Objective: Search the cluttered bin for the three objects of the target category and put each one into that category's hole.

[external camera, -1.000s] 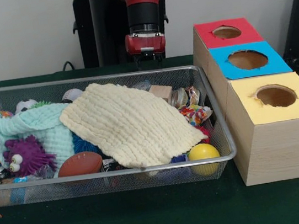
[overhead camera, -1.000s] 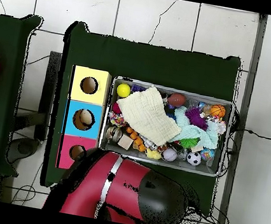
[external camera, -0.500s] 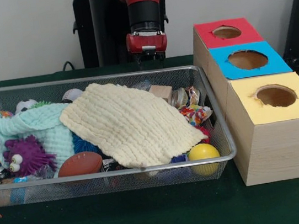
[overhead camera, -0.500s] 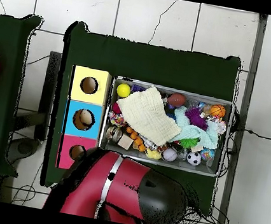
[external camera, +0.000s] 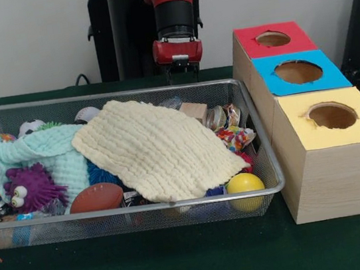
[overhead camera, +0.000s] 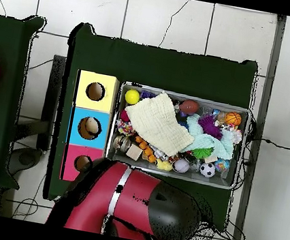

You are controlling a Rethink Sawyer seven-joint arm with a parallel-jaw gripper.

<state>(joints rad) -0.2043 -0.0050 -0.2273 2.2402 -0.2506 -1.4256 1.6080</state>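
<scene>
Bin [external camera: 264, 163] brims with clutter under a cream cloth [external camera: 155, 148]; gripper [external camera: 181, 73], state unclear, hangs behind its far rim.

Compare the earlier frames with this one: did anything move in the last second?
Only the arm: the gripper drifted slightly rightward in the front view, behind the wire bin, holding nothing. The cream cloth, the toys beneath it and the three boxes lie as before.

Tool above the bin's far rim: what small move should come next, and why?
Probably lower the tool toward the cream cloth to pull it aside. The cloth covers much of the bin, hiding items beneath, and nothing is held yet.
</scene>
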